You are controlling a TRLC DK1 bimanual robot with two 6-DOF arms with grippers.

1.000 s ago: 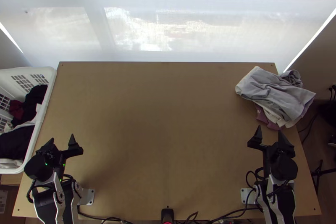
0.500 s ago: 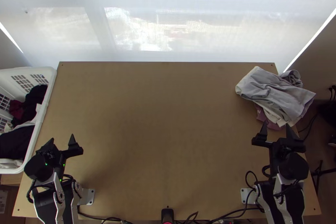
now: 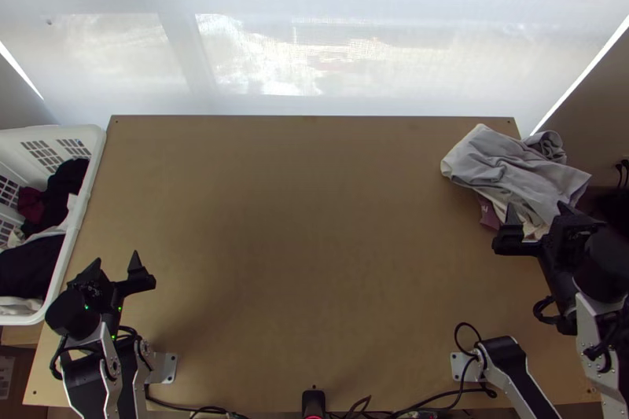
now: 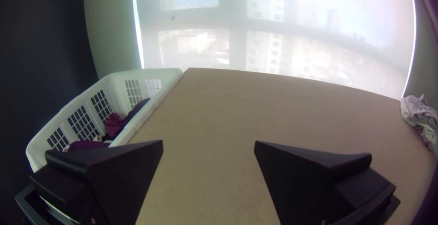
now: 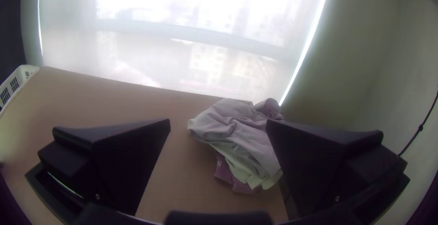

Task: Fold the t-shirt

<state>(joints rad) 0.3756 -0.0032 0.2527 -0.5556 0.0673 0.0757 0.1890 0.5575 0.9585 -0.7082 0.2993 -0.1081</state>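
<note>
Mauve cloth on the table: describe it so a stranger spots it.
On the light wooden table, a rumpled pale grey cloth heap lies at the far right. Mauve cloth pokes from beneath its near side, set apart by its colour and small white marking.

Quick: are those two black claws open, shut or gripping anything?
Left black gripper: jaws wide open, holding nothing.
Right black gripper: jaws wide open, empty, near the rumpled pale-grey cloth pile.

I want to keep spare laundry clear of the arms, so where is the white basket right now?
In the top view, the white basket stands along the table's left edge, just beyond the left gripper.
</note>
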